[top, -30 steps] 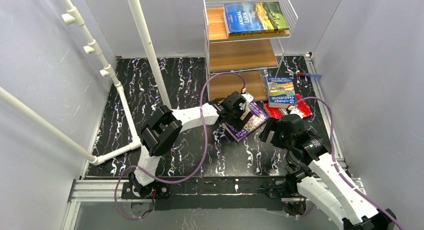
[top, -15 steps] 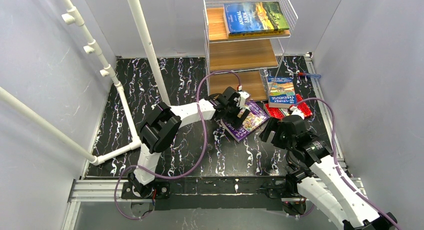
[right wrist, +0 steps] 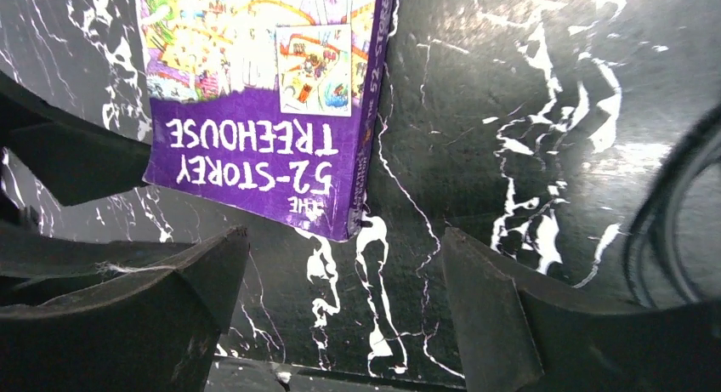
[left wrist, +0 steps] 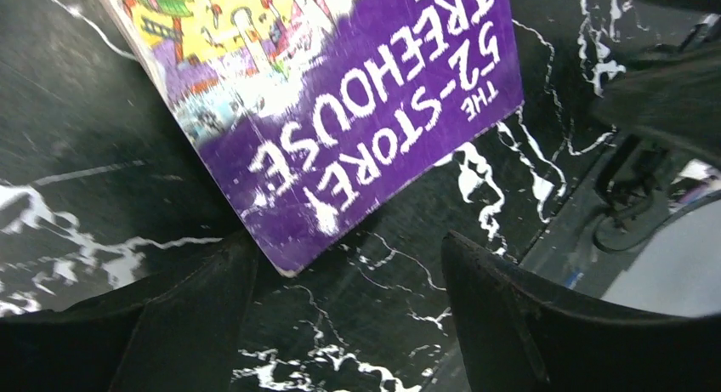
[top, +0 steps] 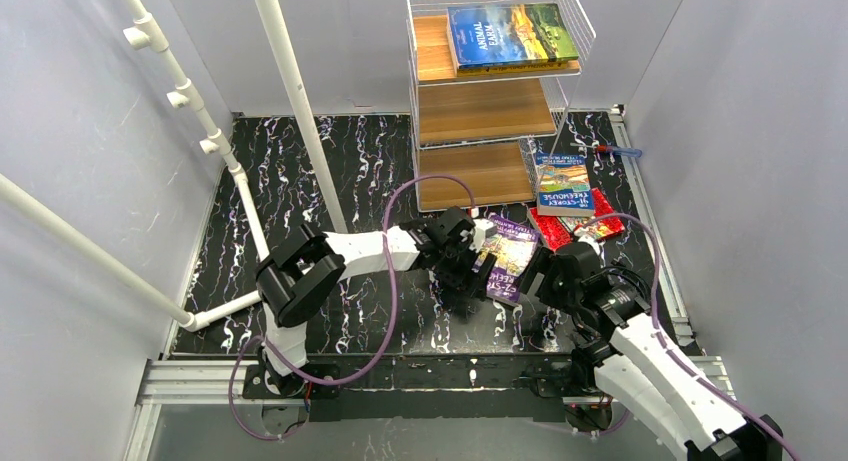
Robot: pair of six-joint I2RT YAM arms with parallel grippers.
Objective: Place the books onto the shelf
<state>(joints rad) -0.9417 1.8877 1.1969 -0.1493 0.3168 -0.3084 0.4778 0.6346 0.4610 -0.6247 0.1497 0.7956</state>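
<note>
A purple "52-Storey Treehouse" book (top: 508,257) lies flat on the black marbled table. My left gripper (left wrist: 349,256) is open just at its near left side, and one corner of the book (left wrist: 340,111) reaches in beside the left finger (left wrist: 195,315). My right gripper (right wrist: 344,247) is open too, just short of the book's (right wrist: 263,111) near edge, with nothing between its fingers. The shelf (top: 490,111) stands at the back with "Animal Farm" (top: 510,33) on its top board. A blue Treehouse book (top: 562,184) leans by the shelf's right foot over a red one (top: 600,221).
White poles (top: 290,91) rise at the back left, and a low white pipe (top: 235,301) runs along the left floor. Purple cables loop from both arms. A small blue and red screwdriver (top: 620,152) lies at the far right edge. Grey walls close in on both sides.
My left gripper came toward the near side and its jaws narrowed a little. The purple book slid nearer and turned more upright in the top view. My right gripper shifted slightly toward the book.
</note>
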